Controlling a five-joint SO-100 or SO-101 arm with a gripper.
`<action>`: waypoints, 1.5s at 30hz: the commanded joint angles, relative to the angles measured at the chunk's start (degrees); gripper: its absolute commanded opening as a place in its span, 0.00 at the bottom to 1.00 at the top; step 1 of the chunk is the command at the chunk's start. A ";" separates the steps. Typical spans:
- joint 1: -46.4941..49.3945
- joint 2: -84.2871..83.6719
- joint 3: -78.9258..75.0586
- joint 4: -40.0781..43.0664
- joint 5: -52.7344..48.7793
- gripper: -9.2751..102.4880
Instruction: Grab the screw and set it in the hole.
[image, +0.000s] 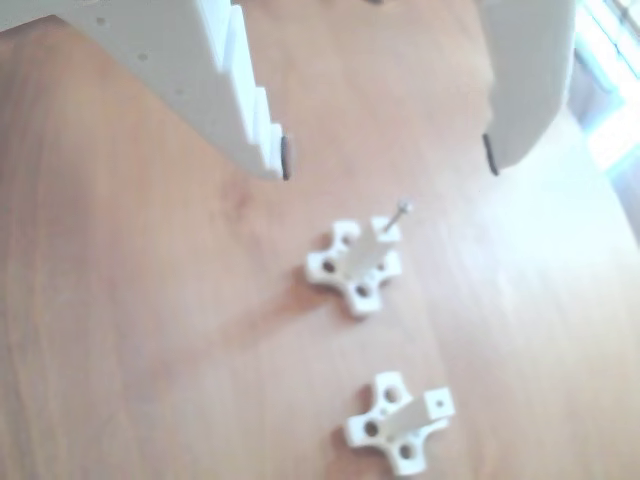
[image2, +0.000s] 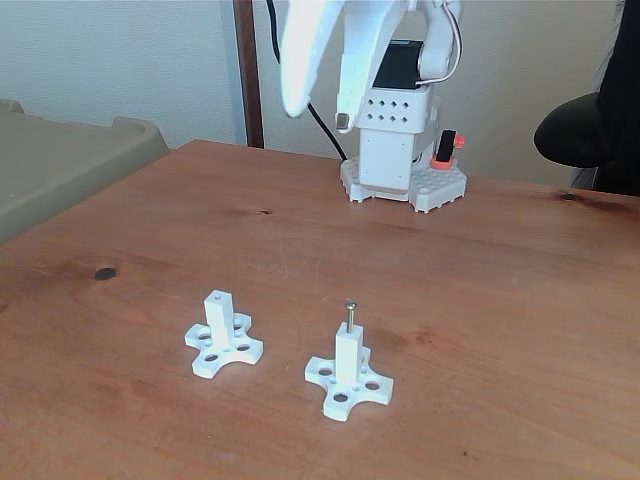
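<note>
The thin dark screw (image2: 350, 312) with its shiny round head stands upright in the tip of a square white post (image2: 347, 358) on a cross-shaped base. The other view shows this screw (image: 399, 214) sticking out of the post (image: 365, 255), so the hole is covered by it. My gripper (image2: 318, 115) hangs high above the table, well clear of the post, open and holding nothing. In the other view the gripper (image: 388, 157) has its white fingers spread wide, the screw just below the gap.
A second white post on a cross base (image2: 222, 335) stands left of the first, with a small bare hole in its tip (image: 437, 402). The arm's base (image2: 400, 170) sits at the back of the wooden table. A dark chair (image2: 585, 130) is at far right.
</note>
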 joint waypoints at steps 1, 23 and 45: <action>0.62 7.47 4.04 -1.85 -0.62 0.12; 3.78 38.14 35.42 -7.56 -1.76 0.04; 5.36 46.67 41.84 -4.57 -5.19 0.04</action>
